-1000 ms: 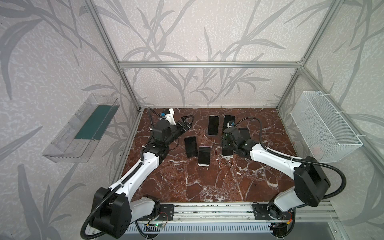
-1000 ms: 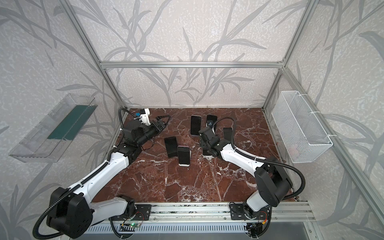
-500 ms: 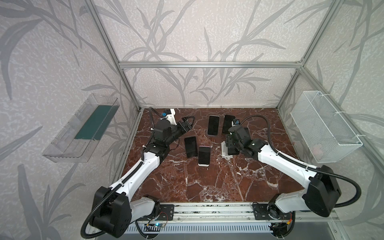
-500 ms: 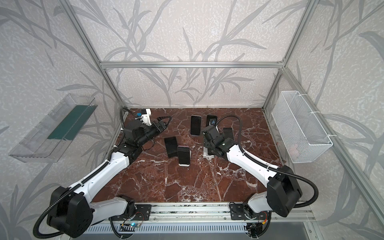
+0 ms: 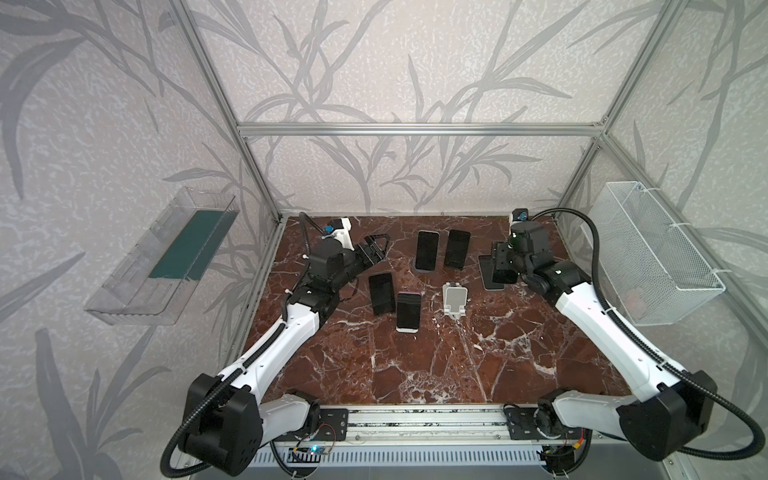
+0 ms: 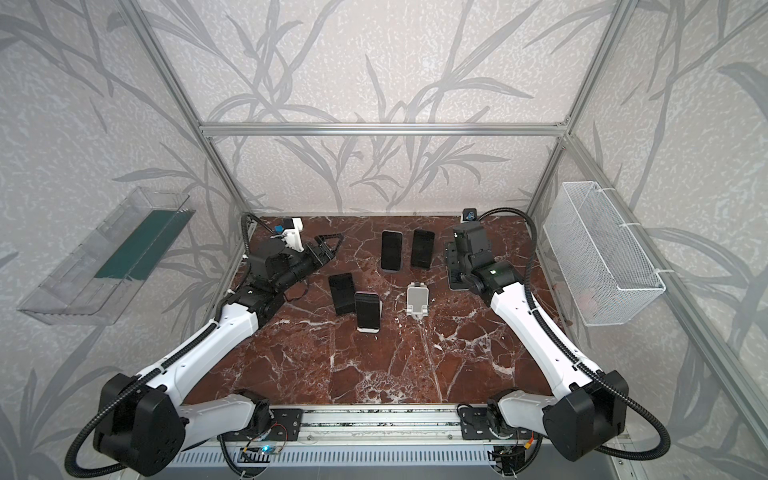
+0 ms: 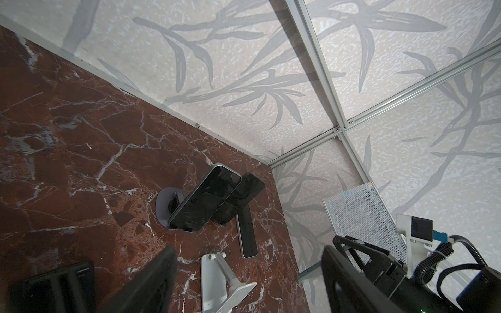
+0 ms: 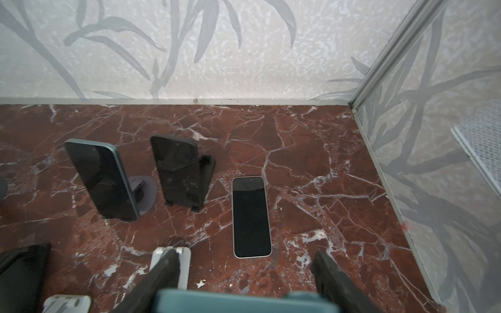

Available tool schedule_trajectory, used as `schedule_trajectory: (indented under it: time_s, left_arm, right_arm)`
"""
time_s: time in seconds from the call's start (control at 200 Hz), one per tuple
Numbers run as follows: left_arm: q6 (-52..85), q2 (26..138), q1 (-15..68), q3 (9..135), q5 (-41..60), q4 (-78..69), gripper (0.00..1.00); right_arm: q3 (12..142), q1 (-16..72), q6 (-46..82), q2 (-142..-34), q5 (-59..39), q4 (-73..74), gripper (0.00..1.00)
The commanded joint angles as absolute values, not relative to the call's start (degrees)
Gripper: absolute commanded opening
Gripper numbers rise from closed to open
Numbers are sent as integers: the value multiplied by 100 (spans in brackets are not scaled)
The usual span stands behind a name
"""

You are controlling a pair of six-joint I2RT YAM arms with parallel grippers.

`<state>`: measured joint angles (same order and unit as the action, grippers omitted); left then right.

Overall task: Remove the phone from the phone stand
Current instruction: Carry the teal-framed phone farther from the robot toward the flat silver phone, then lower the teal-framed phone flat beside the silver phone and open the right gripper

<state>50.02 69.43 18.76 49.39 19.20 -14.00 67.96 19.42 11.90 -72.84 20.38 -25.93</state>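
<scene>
My right gripper (image 8: 245, 273) is shut on the phone (image 8: 244, 300), a teal-edged handset held across both fingers at the near edge of the right wrist view. In both top views this gripper (image 5: 500, 259) (image 6: 455, 257) hangs at the back right, well apart from the white phone stand (image 5: 454, 299) (image 6: 417, 300). The stand is bare at the middle of the marble floor (image 5: 415, 365). It also shows as a white phone stand (image 7: 217, 279) in the left wrist view. My left gripper (image 5: 376, 249) (image 7: 249, 281) is open at the back left with nothing between its fingers.
Several other phones lean on stands: two at the back (image 5: 427, 250) (image 5: 456, 248) and two left of the middle (image 5: 381, 292) (image 5: 408, 311). A phone lies flat (image 8: 250, 216) under my right gripper. A wire basket (image 5: 660, 257) hangs on the right wall, a clear tray (image 5: 166, 257) on the left.
My right gripper has lifted away from the white stand and swung to the back right with the phone in it, leaving the stand bare. The left arm has hardly moved.
</scene>
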Motion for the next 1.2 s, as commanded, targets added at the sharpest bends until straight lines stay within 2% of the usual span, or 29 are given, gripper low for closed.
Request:
schedule_trajectory:
  time_s: [0.0, 0.34, 0.485, 0.71, 0.945, 1.195]
  left_arm:
    - [5009, 7060, 1905, 5128, 2014, -1483, 84]
    - [4982, 7390, 1907, 5178, 2070, -1432, 83]
    - [5010, 7483, 1890, 5287, 2222, -1350, 83]
    - [4988, 7611, 1794, 5344, 2304, -1273, 83]
    - [4980, 7611, 1723, 5338, 2276, -1234, 82]
    - [5039, 7621, 1697, 5305, 2290, -1327, 82]
  right_arm:
    - [6702, 1613, 983, -7393, 1645, -2274, 66]
    - [6752, 747, 339, -8296, 1456, -1989, 66]
    - [6471, 708, 36, -8405, 1860, -1626, 66]
    - [6298, 616, -475, -8725, 1944, -1280, 67]
    - [6805, 398, -885, -9449, 1617, -1405, 68]
    - [7406, 183, -698, -10115, 992, -1930, 70]
